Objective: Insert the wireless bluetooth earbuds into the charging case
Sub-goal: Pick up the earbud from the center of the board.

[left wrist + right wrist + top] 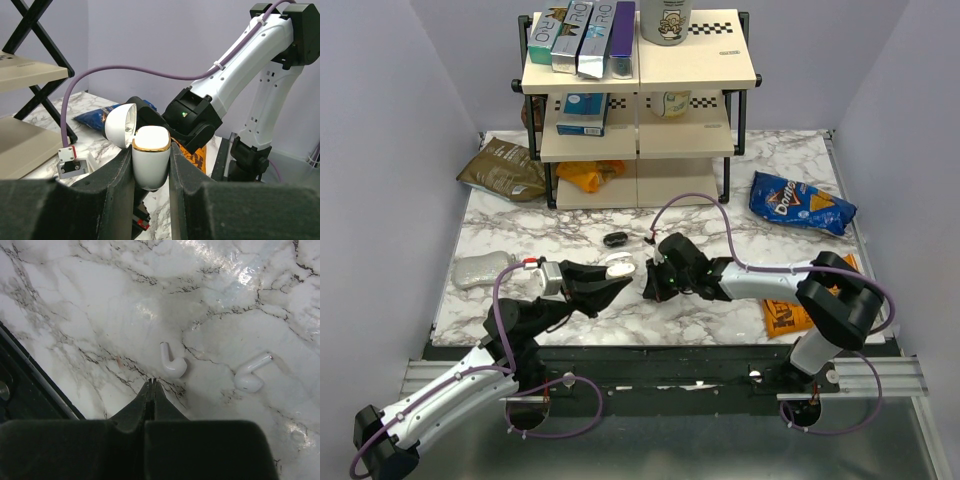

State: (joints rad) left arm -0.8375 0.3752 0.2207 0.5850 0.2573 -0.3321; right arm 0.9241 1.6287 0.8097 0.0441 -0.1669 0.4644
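Observation:
Two white stemmed earbuds lie on the marble in the right wrist view, one [174,365] just past my fingertips and one [250,377] further right. No black buds show. My right gripper [152,382] is shut and empty, its tips just short of the nearer earbud; in the top view it [650,283] sits mid-table and covers the earbuds. My left gripper [151,150] is shut on the white, gold-rimmed charging case [150,160], held upright with its lid [120,125] open. In the top view the case [618,266] sits just left of the right gripper.
A small black oval object [615,238] lies behind the grippers. A shelf rack [640,110] stands at the back. There is a blue chip bag [800,205] at right, an orange packet [785,315] under the right arm, a brown bag [505,168] and a silver pouch [480,268] at left.

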